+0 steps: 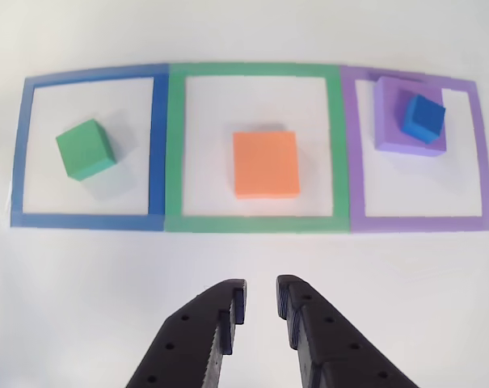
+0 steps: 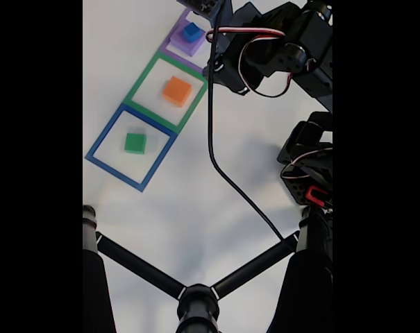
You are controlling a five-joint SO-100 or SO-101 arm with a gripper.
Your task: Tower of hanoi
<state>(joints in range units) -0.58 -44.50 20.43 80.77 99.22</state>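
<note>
Other view, looking down past the end effector (image 1: 261,297): two black serrated fingers (image 1: 197,339) entering from the lower edge, tips a narrow gap apart, nothing held between them, hovering over bare white tabletop (image 1: 244,259) below the row of frames

Three flat square frames side by side, edges touching: blue frame (image 1: 158,145) at left, green frame (image 1: 336,145) in the middle, purple frame (image 1: 478,162) at right

Green block (image 1: 85,149) inside the blue frame, left of centre, turned slightly askew

Orange block (image 1: 266,164) inside the green frame, near the centre, lying flat and square to the frame

Purple block (image 1: 398,125) in the upper left part of the purple frame, its top edge overlapping the frame's upper band; blue cube (image 1: 424,118) stacked on it, shifted toward its right edge and rotated

Fixed view, from above: same row running diagonally, blue frame (image 2: 102,142) lowest with the green block (image 2: 135,143), green frame (image 2: 144,80) with the orange block (image 2: 176,90), purple frame (image 2: 169,50) at the top with the purple block (image 2: 184,44) bearing the blue cube (image 2: 191,31)

Arm (image 2: 279,48) at upper right beside the purple frame, black cable (image 2: 223,173) trailing across the tabletop (image 2: 126,208), black tripod struts (image 2: 137,267) in the foreground
</note>
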